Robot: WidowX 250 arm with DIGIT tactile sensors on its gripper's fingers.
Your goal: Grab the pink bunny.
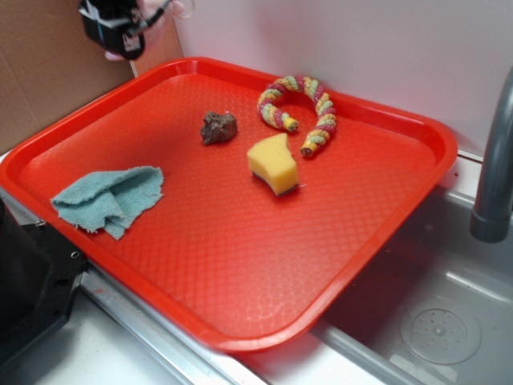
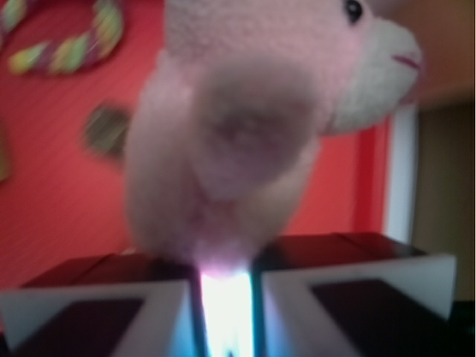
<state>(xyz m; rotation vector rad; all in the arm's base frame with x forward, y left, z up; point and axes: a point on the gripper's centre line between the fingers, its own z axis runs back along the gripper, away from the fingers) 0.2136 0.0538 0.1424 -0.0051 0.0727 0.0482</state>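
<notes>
Currently: gripper (image 1: 120, 36) raised above the tray's far left corner, jaws clamped on the bunny (image 2: 230, 126).

Exterior view, left to right: the gripper hangs at the top left edge of frame, off the surface, with a bit of pink plush showing beside it. On the red tray (image 1: 240, 289) lie a teal cloth (image 1: 108, 199) near the left rim, a small brown lump (image 1: 218, 127) toward the back, a yellow sponge (image 1: 273, 164) at centre, and a curled rope toy (image 1: 300, 108) just behind the sponge. A grey faucet (image 1: 495, 168) stands at right over the sink (image 1: 437, 321). Wrist view: the bunny fills the frame, pinched between the two fingers (image 2: 104, 309), its pale face turned to the upper right.
</notes>
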